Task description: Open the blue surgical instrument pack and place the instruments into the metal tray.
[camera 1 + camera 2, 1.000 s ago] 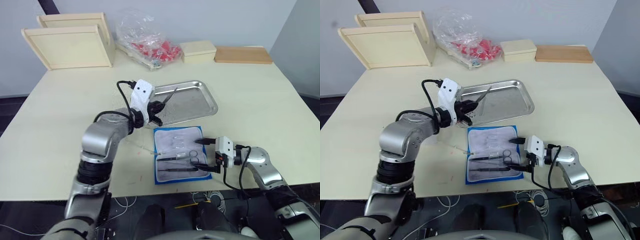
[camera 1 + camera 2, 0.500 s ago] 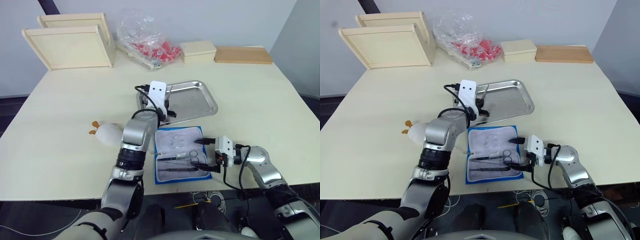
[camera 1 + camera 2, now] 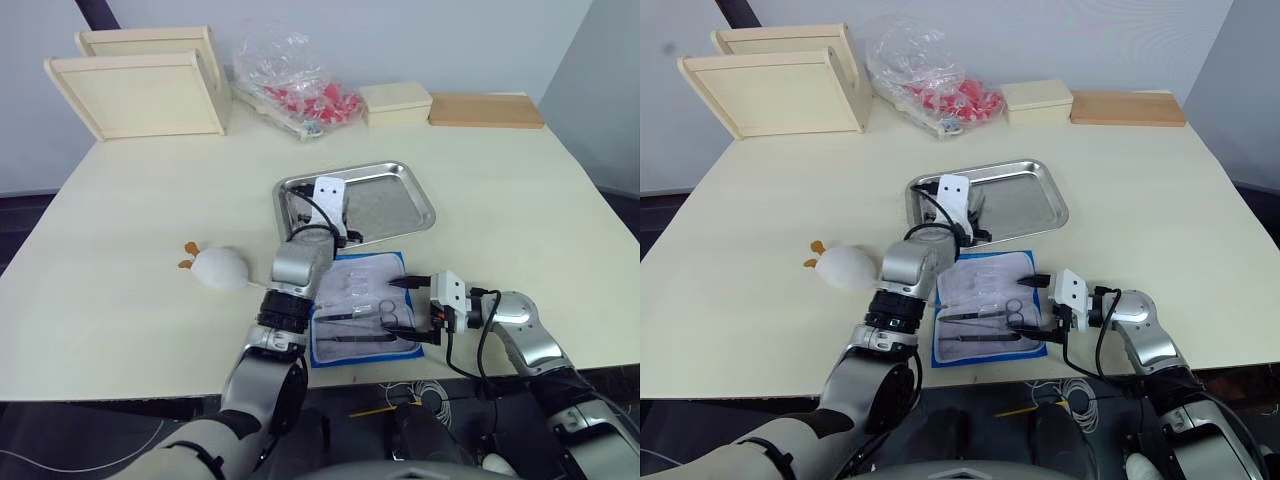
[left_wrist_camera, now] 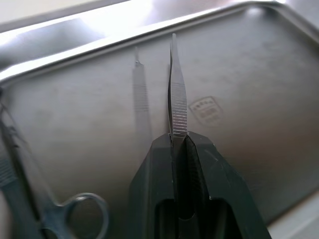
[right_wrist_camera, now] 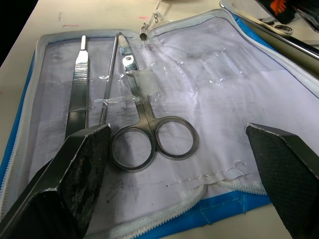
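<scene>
On your pale table, the left gripper pinches slim forceps over the metal tray (scissors inside). Your right gripper gapes empty over the blue surgical instrument pack.

The room is bright with soft, even light from above, so shadows on the pale cream desk are faint. In the left wrist view, the shiny steel metal tray has a white glare along its far rim and mirrors the thin ridged metal tool above it, while the ring-handled tool at the edge looks blurry. In the right wrist view, the rough black fingers up close look soft.
</scene>
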You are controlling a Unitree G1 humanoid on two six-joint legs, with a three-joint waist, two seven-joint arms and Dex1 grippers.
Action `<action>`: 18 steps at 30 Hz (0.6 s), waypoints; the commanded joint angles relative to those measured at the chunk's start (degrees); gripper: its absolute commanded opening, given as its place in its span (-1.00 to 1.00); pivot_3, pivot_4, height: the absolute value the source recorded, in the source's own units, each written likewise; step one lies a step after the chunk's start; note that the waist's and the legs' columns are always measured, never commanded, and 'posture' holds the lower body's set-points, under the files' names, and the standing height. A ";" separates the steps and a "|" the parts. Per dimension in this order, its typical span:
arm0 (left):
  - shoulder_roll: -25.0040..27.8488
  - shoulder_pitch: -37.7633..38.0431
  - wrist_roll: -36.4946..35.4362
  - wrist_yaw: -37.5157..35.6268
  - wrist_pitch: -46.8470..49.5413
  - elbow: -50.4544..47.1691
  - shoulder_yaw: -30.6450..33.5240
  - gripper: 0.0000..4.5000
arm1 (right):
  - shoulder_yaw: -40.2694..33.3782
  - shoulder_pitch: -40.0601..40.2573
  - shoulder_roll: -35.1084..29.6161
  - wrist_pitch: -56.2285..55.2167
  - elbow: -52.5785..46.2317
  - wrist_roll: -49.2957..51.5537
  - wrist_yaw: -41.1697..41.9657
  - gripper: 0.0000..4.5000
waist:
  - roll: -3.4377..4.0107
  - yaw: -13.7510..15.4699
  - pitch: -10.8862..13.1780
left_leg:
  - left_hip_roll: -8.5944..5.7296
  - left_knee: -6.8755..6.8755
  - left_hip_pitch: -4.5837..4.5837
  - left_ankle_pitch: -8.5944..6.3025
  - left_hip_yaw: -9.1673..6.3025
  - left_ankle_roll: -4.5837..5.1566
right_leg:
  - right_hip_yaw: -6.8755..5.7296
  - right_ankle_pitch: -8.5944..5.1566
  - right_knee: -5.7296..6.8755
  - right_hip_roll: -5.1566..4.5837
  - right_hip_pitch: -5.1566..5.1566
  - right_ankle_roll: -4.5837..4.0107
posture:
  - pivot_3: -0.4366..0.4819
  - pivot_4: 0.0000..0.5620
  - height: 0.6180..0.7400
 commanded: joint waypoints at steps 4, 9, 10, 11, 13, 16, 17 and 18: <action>0.35 -1.97 1.01 1.98 -0.02 1.68 1.28 -0.99 | 2.71 3.16 -0.85 1.61 5.28 -5.03 -0.86 1.00 | 0.00 -0.02 0.00 | 0.00 0.00 0.00 0.00 0.00 0.00 | 0.00 0.00 0.00 0.00 0.00 0.00 | -0.05 -0.47 1.00; 0.56 -2.21 1.07 2.32 0.44 2.69 1.96 -0.99 | 2.53 3.16 -0.88 1.55 5.41 -4.95 -0.90 1.00 | 0.00 0.02 0.00 | -0.01 0.00 0.00 0.00 -0.01 -0.01 | 0.00 0.00 0.00 -0.01 0.00 0.01 | -0.05 -0.47 1.00; 0.48 -2.17 0.76 2.11 0.63 2.76 2.20 -0.99 | 2.52 3.17 -0.89 1.56 5.38 -4.93 -0.88 1.00 | 0.00 0.02 0.00 | -0.01 0.00 0.00 0.00 -0.01 -0.01 | 0.00 0.00 0.00 -0.01 0.01 0.01 | -0.05 -0.47 1.00; 0.46 -2.11 0.75 2.11 0.75 2.80 2.23 -0.99 | 2.51 3.17 -0.89 1.57 5.39 -4.90 -0.84 1.00 | 0.00 0.02 0.00 | -0.01 0.00 0.00 0.00 -0.01 -0.01 | 0.00 0.00 0.00 -0.01 0.01 0.01 | -0.05 -0.47 1.00; 0.32 -1.98 0.93 2.20 0.83 2.69 2.12 -0.99 | 2.49 3.20 -0.98 1.55 5.38 -4.87 -0.74 1.00 | 0.00 0.02 -0.01 | -0.01 0.00 0.01 0.00 -0.01 -0.01 | 0.00 0.00 0.00 -0.01 0.01 0.01 | -0.05 -0.47 1.00; 0.22 -1.96 1.07 2.01 0.86 2.64 1.86 -0.99 | 2.46 3.18 -1.03 1.50 5.45 -4.89 -0.73 1.00 | 0.00 0.02 -0.01 | -0.01 0.00 0.01 0.00 0.00 -0.02 | 0.00 0.00 0.00 -0.01 0.01 0.01 | -0.05 -0.47 1.00; 0.03 -1.70 0.48 1.38 0.38 2.30 2.13 -0.99 | 2.47 3.18 -1.03 1.49 5.48 -4.90 -0.73 1.00 | 0.00 0.02 -0.01 | -0.01 0.00 0.01 0.01 0.00 -0.02 | 0.00 0.00 0.00 -0.01 0.01 0.01 | -0.05 -0.47 1.00; -0.15 -1.51 0.17 1.58 0.12 1.94 2.67 -0.99 | 2.46 3.17 -1.01 1.47 5.52 -4.90 -0.74 1.00 | 0.00 0.02 -0.01 | -0.01 0.00 0.01 0.01 0.00 -0.02 | 0.00 0.00 0.00 -0.01 0.01 0.01 | -0.05 -0.47 1.00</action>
